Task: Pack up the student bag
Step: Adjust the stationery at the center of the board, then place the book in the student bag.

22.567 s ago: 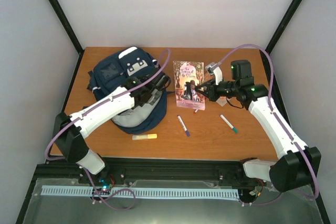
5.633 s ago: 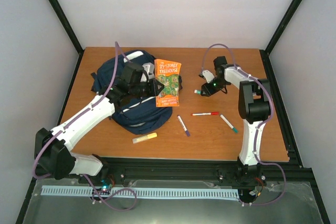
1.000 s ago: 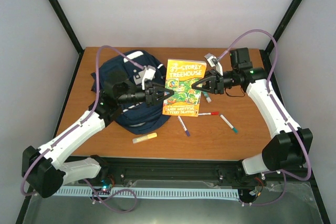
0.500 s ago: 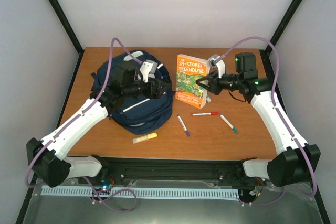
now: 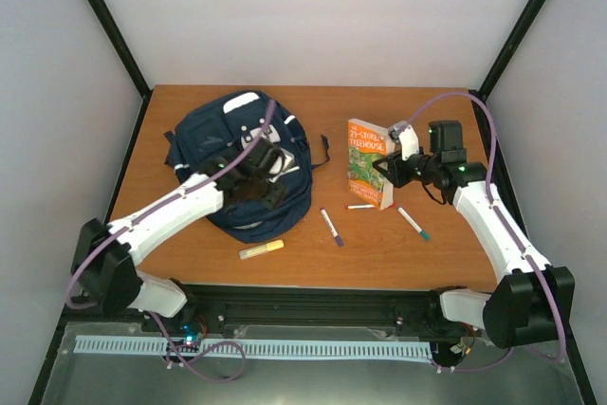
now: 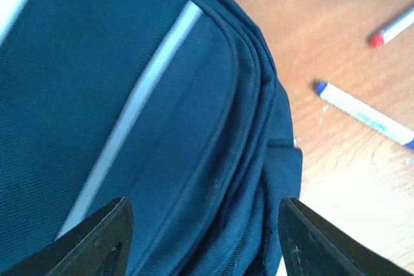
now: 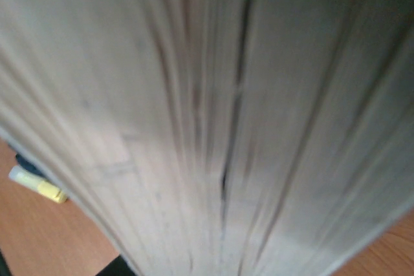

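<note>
The student bag [image 5: 228, 139], navy with a thin white stripe, lies at the left of the table and fills the left wrist view [image 6: 129, 95]. My left gripper [image 5: 268, 187] hovers over its near right side, open, its dark fingertips [image 6: 107, 237] standing wide apart over the fabric with nothing between them. An orange book [image 5: 368, 174] stands on edge at the right, with my right gripper [image 5: 392, 171] shut on it. Blurred page edges of the book [image 7: 220, 114] fill the right wrist view and hide that gripper's fingers.
On the wood table [image 5: 417, 111] lie a red-capped marker [image 5: 360, 206], a purple-tipped marker [image 5: 331, 227], a green-tipped marker [image 5: 413, 223] and a yellow highlighter [image 5: 261, 248]. The left wrist view shows the purple-tipped marker [image 6: 365, 116] beside the bag. Black frame posts stand at the sides.
My left gripper opened, let go of the book and drew back over the bag's near side. My right gripper carried the book to the right and turned it on edge.
</note>
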### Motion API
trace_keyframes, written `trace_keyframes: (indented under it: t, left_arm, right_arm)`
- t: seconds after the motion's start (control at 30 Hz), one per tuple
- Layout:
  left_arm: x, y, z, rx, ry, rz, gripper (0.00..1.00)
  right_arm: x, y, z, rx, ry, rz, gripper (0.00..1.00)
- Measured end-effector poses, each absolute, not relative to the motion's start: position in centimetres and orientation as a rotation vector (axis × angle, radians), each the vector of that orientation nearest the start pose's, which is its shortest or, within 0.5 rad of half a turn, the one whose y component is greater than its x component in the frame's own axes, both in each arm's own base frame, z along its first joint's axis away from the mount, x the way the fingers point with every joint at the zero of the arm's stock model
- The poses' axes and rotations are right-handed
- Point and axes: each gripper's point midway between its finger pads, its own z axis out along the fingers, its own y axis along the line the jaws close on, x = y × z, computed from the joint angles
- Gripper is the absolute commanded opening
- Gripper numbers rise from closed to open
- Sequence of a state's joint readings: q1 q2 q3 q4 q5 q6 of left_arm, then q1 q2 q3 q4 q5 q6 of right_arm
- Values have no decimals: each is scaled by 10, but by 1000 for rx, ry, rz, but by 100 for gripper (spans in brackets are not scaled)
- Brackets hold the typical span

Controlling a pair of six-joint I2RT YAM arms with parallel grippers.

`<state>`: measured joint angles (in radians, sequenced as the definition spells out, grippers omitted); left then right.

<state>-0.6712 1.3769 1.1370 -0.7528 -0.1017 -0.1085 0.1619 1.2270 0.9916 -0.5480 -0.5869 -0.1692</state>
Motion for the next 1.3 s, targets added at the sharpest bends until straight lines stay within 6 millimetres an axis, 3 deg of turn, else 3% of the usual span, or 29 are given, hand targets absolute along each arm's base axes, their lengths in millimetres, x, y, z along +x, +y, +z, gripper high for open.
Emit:
trace_keyframes:
  t: [0.17,0.3,0.53,0.8,1.03,1.3]
  left_arm:
    - [272,-228,126,887,2539,-40,64]
    - [275,-235,106,974,2563,92,63]
    - [289,-237,99,1003,2559,233,58]
    - [285,-243,92,1051,2583,215,60]
    - [282,-245,79,1091,2605,228,48]
    - [286,-242,62,1104,2626,309,27]
  right_arm:
    - [327,134,214,-605,2178,651,3]
    - [328,132,214,-601,2176,650,3]
    - [328,132,215,-604,2172,653,3]
    - [327,134,214,-612,2170,668,3]
    - [327,134,215,-618,2167,674,3]
    - [328,135,210,-617,2178,681,3]
